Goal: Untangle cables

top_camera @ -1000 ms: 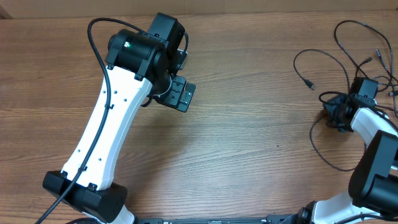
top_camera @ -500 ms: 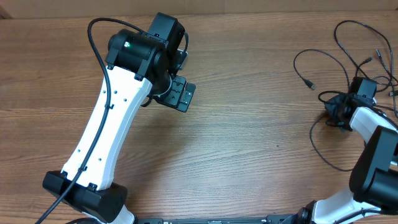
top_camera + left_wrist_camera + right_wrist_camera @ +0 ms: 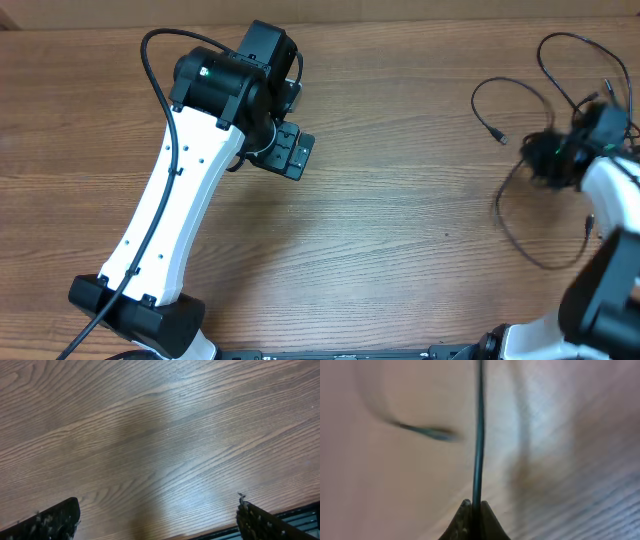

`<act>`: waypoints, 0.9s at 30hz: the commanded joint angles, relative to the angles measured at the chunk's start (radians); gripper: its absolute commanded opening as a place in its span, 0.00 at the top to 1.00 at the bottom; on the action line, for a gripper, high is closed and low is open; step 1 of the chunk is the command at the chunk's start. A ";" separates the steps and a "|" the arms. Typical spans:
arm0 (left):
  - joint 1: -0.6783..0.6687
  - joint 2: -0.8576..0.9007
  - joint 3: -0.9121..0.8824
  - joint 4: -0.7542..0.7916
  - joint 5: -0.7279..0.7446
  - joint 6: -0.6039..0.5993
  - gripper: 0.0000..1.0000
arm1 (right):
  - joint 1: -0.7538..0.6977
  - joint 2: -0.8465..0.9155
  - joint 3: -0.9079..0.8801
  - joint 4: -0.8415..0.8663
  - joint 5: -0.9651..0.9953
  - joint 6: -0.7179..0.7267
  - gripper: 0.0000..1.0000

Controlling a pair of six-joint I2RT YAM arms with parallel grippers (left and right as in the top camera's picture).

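1. Plainly, the wooden table [image 3: 400, 220] is the largest thing, and it spreads beneath both sets of fingers.
2. There are two arms: the left arm [image 3: 180, 210] and the right arm [image 3: 612, 270].
3. The cables [image 3: 572, 100] lie as loose black loops around the right gripper [image 3: 560, 155], well apart from the left fingers. The tangle is too blurred to count, but there are at least two strands.
4. The left gripper [image 3: 156, 510] has its two fingers [image 3: 55, 520] spread wide, with only wood showing between them.
5. The right fingers [image 3: 462, 522] are pinched together on one cable [image 3: 479, 435], which runs straight out from their tips. One blurred plug end [image 3: 427, 432] lies beyond the tips, to one side of that strand.
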 commanded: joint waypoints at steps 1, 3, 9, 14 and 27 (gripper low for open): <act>-0.004 -0.003 0.004 0.001 0.019 -0.017 0.00 | 0.029 -0.186 0.211 -0.063 -0.086 -0.084 0.96; -0.004 -0.003 0.004 0.003 0.058 -0.017 0.01 | 0.056 -0.231 0.293 -0.080 -0.101 -0.152 0.96; -0.004 -0.003 0.004 0.039 0.065 -0.017 0.00 | 0.148 -0.267 0.534 -0.084 -0.102 -0.244 0.96; -0.004 -0.003 0.004 0.049 0.065 -0.017 0.01 | 0.188 -0.267 0.696 -0.092 -0.100 -0.317 0.96; -0.004 -0.003 0.004 0.047 0.065 -0.043 0.01 | 0.186 -0.114 0.752 -0.098 0.023 -0.479 0.96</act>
